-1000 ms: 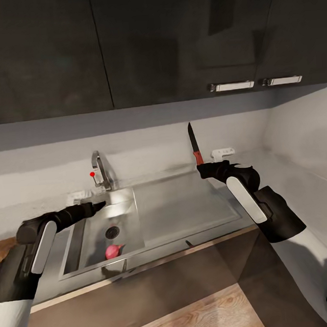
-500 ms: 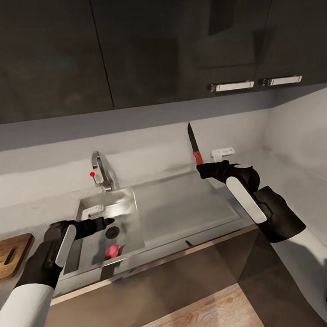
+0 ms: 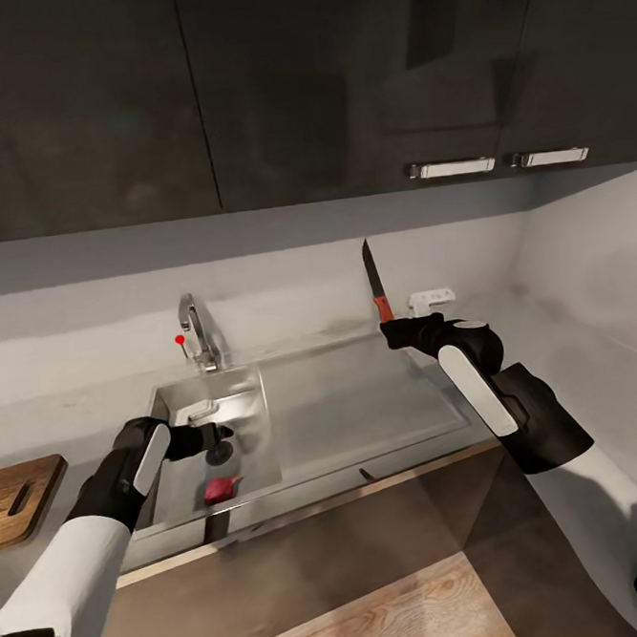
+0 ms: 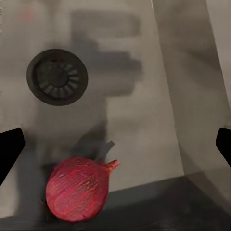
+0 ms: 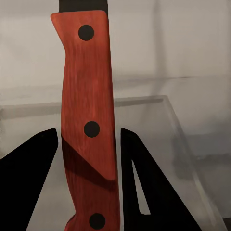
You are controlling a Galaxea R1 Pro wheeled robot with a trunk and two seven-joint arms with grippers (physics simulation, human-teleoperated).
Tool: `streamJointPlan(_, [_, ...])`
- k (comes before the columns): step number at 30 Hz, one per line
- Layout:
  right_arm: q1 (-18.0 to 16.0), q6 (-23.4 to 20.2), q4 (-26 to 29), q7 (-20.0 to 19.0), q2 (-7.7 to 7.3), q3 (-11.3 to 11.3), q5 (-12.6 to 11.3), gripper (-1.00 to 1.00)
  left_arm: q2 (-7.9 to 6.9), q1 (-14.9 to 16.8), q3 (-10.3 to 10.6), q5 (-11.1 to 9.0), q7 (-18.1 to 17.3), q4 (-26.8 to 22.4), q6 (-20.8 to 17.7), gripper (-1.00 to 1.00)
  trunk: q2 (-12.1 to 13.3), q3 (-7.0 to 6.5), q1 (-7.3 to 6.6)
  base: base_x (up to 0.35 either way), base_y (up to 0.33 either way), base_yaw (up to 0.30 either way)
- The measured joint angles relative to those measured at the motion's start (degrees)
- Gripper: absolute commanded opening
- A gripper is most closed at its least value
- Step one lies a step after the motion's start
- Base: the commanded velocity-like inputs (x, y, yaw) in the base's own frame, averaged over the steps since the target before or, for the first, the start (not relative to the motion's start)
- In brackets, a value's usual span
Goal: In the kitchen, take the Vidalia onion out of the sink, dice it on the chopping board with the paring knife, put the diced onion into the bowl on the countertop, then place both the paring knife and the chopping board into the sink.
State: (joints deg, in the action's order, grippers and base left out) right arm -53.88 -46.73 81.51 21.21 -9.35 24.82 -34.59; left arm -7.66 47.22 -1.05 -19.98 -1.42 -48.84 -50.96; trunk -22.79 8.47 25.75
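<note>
The board [image 3: 18, 498] is lying flat at the left end of the tabletop [image 3: 591, 374], its slot handle showing, cut off by the picture's left edge. Just beside it, the sink [image 3: 242, 387] is sitting in the tabletop, with the basin at its left and the flat drainboard [image 3: 363, 401] at its right. The tap [image 3: 195, 333], with a red-tipped lever, is standing at the sink's back edge.

The left claw [image 3: 213, 437] is hovering over the basin, above the round drain [image 4: 57, 77], and is pointing down. In the left wrist view its two fingers [image 4: 8, 149] are standing spread wide apart, gripping nothing. The onion [image 3: 220, 488], red-skinned with a short stem tip, is lying on the basin floor near the front wall, between the drain and that wall; it is apart from the left claw, below the open gap of the fingers.

The right claw [image 3: 393, 333] is hanging over the drainboard's back right corner and is pinching the knife [image 3: 376, 285] by the red handle. The knife is standing upright, with the dark blade pointing up in front of the grey backsplash. In the right wrist view the handle [image 5: 89, 130], with three dark rivets, is sitting between the two black fingers [image 5: 29, 178], which are pressing on its sides. The right arm's white wrist camera is sitting just behind the right claw.
</note>
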Motion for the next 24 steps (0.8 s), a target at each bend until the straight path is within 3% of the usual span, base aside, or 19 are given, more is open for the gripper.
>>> streamJointPlan(9, [0.0, -0.01, 0.0, 0.0, 0.0, 0.03, 0.0, -1.0, 2.74, 2.5, 0.06, 0.63, 11.1, 4.24, -4.9, 1.0, 0.0, 0.0, 0.0, 0.0, 0.0, 0.0])
streamJointPlan(14, [0.0, 0.01, 0.0, 0.0, 0.0, 0.04, 0.0, -1.0, 2.84, 3.99, 0.1, 0.64, 11.52, 8.04, -5.38, 1.0, 0.0, 0.0, 0.0, 0.0, 0.0, 0.0])
streamJointPlan(18, [0.0, -0.02, 0.0, 0.0, 0.08, 0.09, -0.01, -1.0, 2.87, 7.08, 0.13, 0.65, 11.57, 15.06, -5.42, 1.0, 0.0, 0.0, 0.0, 0.0, 0.0, 0.0])
streamJointPlan(24, [0.0, -0.03, 0.0, 0.0, 0.09, 0.09, 0.0, -1.0, 3.01, 7.52, 0.15, 0.63, 11.61, 16.42, -5.44, 1.0, 0.0, 0.0, 0.0, 0.0, 0.0, 0.0])
